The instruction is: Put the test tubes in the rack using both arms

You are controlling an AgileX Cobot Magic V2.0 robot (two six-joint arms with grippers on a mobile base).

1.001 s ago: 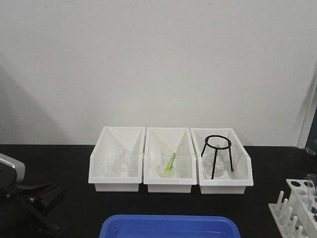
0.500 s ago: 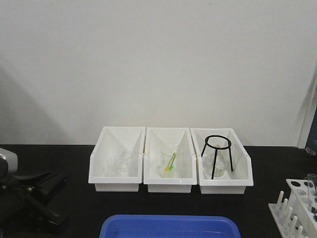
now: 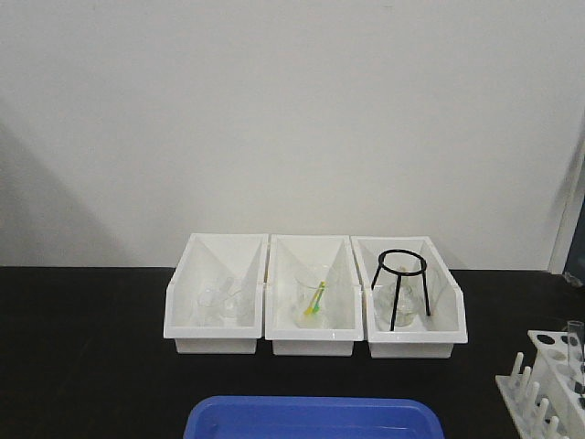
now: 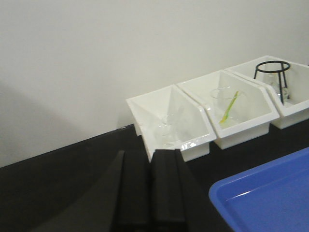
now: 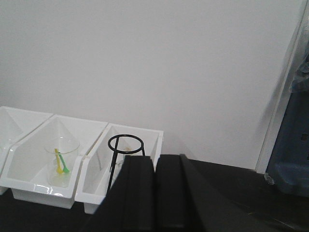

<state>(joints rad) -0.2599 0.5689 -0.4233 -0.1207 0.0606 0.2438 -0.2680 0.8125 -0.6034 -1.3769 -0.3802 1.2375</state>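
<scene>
Presently neither arm shows in the front view. Rack (image 3: pixel 548 389) sits at the lower right edge of that frame, cut off by the border; pegs in front, top plate with holes behind. One test tube (image 3: pixel 574 352) stands upright in it, clear glass, hard to read lower down. Probably placed at the table's edge so an arm can reach it from the side.

Three white bins (image 3: pixel 315 343) sit in a row mid-frame against the wall, walls touching. Left bin holds clear glassware, too faint to tell whether tubes or beakers. Middle bin: a beaker (image 3: pixel 311 297) with a yellow-green item leaning inside. Right bin: black tripod stand (image 3: pixel 400 285) upright.

Blue tray (image 3: pixel 315 418) at bottom centre, in front of the bins; contents out of view.

Left gripper (image 4: pixel 147 188), lower centre of its wrist view: fingers pressed together, nothing between them, aimed toward the left bin. Right gripper (image 5: pixel 154 193), same: fingers closed flush, empty, pointing at the tripod bin.

Judgement: right arm idle, left arm moving, between picks.
</scene>
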